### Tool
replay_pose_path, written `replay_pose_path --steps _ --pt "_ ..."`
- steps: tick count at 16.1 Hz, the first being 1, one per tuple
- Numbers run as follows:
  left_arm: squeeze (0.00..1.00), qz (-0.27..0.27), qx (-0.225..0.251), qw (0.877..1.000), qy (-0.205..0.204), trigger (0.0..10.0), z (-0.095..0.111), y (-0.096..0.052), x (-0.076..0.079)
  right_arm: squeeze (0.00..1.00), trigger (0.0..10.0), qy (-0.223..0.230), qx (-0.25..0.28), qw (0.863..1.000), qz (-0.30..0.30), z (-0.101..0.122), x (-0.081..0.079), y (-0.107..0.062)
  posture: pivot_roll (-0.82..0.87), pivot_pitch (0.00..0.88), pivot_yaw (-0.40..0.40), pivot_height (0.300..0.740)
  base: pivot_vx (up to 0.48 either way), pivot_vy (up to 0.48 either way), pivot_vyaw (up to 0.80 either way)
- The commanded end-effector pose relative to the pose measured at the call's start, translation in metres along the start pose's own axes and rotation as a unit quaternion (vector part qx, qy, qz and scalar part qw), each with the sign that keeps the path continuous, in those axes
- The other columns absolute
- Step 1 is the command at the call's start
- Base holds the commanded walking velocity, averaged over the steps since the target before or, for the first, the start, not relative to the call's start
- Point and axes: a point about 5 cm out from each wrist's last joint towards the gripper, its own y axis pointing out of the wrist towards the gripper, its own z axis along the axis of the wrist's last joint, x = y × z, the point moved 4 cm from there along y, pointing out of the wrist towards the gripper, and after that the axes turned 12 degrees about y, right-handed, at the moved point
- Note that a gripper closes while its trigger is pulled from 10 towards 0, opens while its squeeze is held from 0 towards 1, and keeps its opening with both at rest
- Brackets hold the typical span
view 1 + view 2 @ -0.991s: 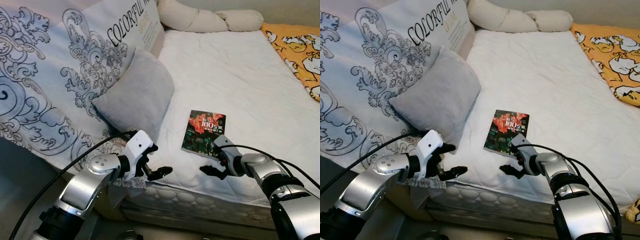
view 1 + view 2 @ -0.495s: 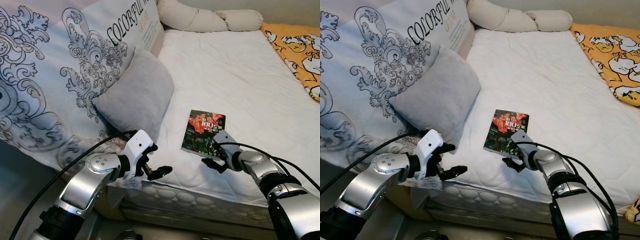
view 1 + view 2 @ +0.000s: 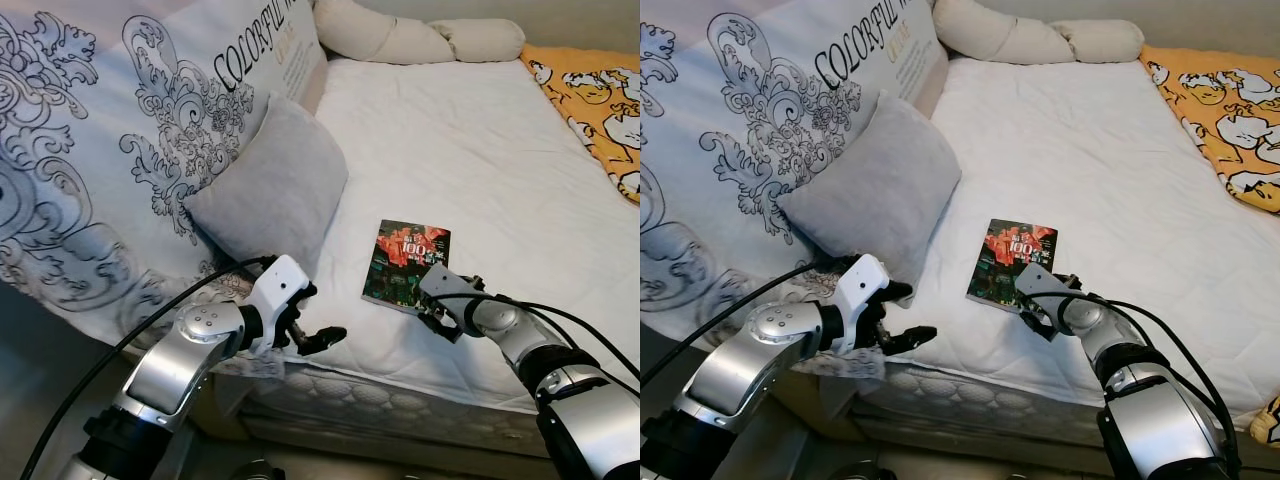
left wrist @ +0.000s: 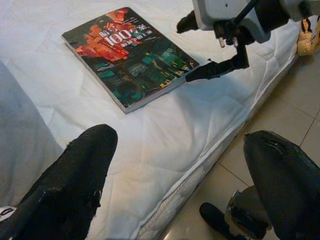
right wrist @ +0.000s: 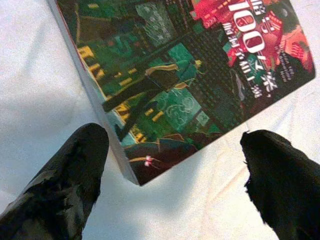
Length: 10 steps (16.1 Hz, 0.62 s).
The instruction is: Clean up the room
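Book (image 3: 406,264): lies flat, cover up, on the white mattress (image 3: 480,150) near its front edge, to the right of the grey pillow (image 3: 272,190).
Right gripper (image 5: 170,165): at the book's near corner, fingers spread wide to either side of that corner, holding nothing.
Left gripper (image 3: 312,335): over the mattress's front edge just below the pillow, apart from the book, fingers open and empty.
Surroundings: patterned duvet (image 3: 110,150) heaped at left behind the pillow; cream bolster (image 3: 420,40) at the head of the bed; orange blanket (image 3: 595,90) at far right.
Step, as I judge it: closing on the book's corner to lift it.
Risk: the book lies flush on soft quilting, so the lower finger may push it away instead of getting underneath.
Risk: a pinch at one corner alone may catch only the cover, so the book could fan open or slip out.
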Motion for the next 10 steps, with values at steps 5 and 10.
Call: replay_pose_path --steps 5,10 --pt "0.00 0.002 -0.006 1.000 0.005 10.0 -0.001 0.002 -0.002 0.00 10.0 -0.054 -0.006 0.994 -0.094 0.000 0.027 -0.005 0.01 0.000 0.011 0.740 0.000 0.000 0.00" --pt "0.00 0.004 -0.009 1.000 0.002 10.0 -0.004 -0.001 -0.001 0.00 10.0 0.035 0.038 0.991 -0.122 0.008 0.038 -0.008 0.01 0.000 0.017 0.740 0.000 0.000 0.00"
